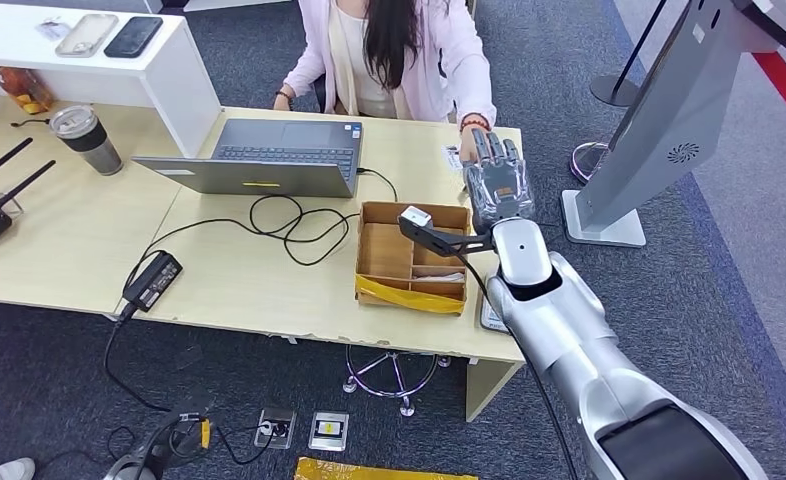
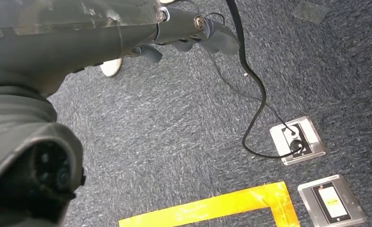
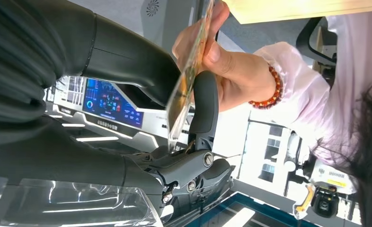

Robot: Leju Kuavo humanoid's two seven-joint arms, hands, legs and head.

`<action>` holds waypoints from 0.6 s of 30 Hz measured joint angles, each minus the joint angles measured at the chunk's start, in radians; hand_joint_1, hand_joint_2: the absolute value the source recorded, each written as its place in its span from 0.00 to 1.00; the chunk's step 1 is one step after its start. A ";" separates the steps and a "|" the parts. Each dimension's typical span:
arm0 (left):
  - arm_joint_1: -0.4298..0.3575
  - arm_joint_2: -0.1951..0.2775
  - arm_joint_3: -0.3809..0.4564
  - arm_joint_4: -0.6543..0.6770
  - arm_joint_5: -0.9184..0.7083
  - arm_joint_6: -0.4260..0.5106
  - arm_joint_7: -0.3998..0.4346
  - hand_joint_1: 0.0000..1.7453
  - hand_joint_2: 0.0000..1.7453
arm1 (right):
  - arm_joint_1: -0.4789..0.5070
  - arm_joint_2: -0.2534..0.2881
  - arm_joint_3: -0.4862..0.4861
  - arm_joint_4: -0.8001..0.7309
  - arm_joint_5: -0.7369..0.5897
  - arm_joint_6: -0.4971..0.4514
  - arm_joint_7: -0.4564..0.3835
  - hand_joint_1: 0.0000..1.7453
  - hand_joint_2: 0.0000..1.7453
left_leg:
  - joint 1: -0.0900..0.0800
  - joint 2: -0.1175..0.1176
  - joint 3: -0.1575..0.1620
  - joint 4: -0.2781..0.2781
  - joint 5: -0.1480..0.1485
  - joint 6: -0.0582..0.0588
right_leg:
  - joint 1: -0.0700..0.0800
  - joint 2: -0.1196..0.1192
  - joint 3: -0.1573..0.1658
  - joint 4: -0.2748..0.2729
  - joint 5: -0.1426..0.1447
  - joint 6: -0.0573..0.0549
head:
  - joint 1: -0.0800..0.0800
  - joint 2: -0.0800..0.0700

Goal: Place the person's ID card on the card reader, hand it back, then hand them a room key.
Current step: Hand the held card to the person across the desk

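Grey carpet floor [image 1: 59, 350] — light wooden desk [image 1: 239, 275], white counter [image 1: 184, 75].

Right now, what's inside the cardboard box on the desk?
The cardboard box shows brown dividers and a pale flat item in one compartment. The right hand's black wrist bracket covers part of its far right side, so contents there are hidden.
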 joint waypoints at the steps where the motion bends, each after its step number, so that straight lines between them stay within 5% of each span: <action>1: -0.001 0.000 0.000 0.000 -0.002 -0.003 0.002 0.00 0.00 | -0.001 -0.001 -0.001 0.000 0.002 -0.001 0.001 1.00 1.00 | 0.000 0.000 0.000 0.000 0.000 0.000 | 0.000 0.000 0.000 0.000 0.000 0.000 | 0.000 0.000; 2: -0.003 0.000 0.000 0.000 -0.005 -0.005 0.004 0.00 0.00 | -0.002 -0.003 -0.001 0.001 0.005 -0.002 0.002 0.82 1.00 | 0.000 0.000 0.000 0.000 0.000 0.000 | 0.000 0.000 0.000 0.000 0.000 0.000 | 0.000 0.000; 5: -0.008 0.000 0.000 0.000 -0.010 -0.007 0.008 0.00 0.00 | -0.007 -0.006 -0.006 0.006 0.013 -0.006 0.002 0.06 0.25 | 0.000 0.000 0.000 0.000 0.000 0.000 | 0.000 0.000 0.000 0.000 0.000 0.000 | 0.000 0.000; 6: -0.009 0.000 0.000 0.000 -0.012 -0.008 0.010 0.00 0.00 | -0.008 -0.008 -0.008 0.008 0.015 -0.006 0.000 0.00 0.00 | 0.000 0.000 0.000 0.000 0.000 0.000 | 0.000 0.000 0.000 0.000 0.000 0.000 | 0.000 0.000; 18: -0.019 0.000 0.024 0.002 -0.017 -0.023 0.013 0.00 0.00 | -0.022 -0.013 -0.017 0.017 0.039 -0.024 -0.019 0.00 0.00 | 0.000 0.000 0.000 0.000 0.000 0.000 | 0.000 0.000 0.000 0.000 0.000 0.000 | 0.000 0.000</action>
